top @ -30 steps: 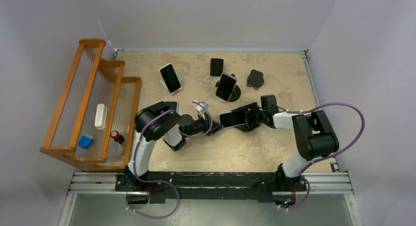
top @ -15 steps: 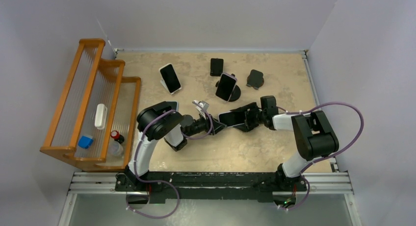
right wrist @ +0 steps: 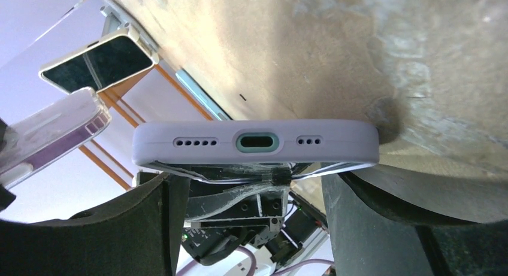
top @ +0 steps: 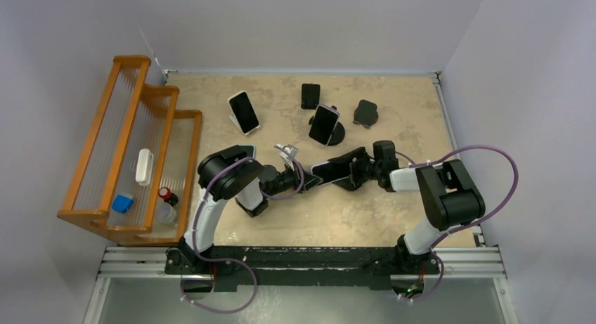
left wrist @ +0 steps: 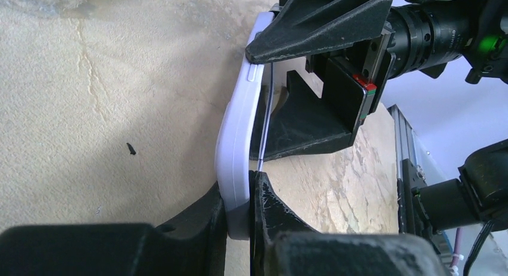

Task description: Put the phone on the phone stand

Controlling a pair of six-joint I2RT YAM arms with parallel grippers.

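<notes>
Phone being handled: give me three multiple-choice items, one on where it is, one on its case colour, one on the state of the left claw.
1. Where is the phone?
A held over the table between the left claw and the right claw
B in the wooden rack
C lying flat on the table

2. What colour is its case?
A red
B green
C pale lilac

3. How is the left claw?
A wide open
B shut on the phone's end
C out of view

Answers:
1 A, both wrist views show a claw on it, clear of the surface.
2 C, the right wrist view shows the lilac bottom edge.
3 B, the left wrist view shows its fingers pinching the phone.
</notes>
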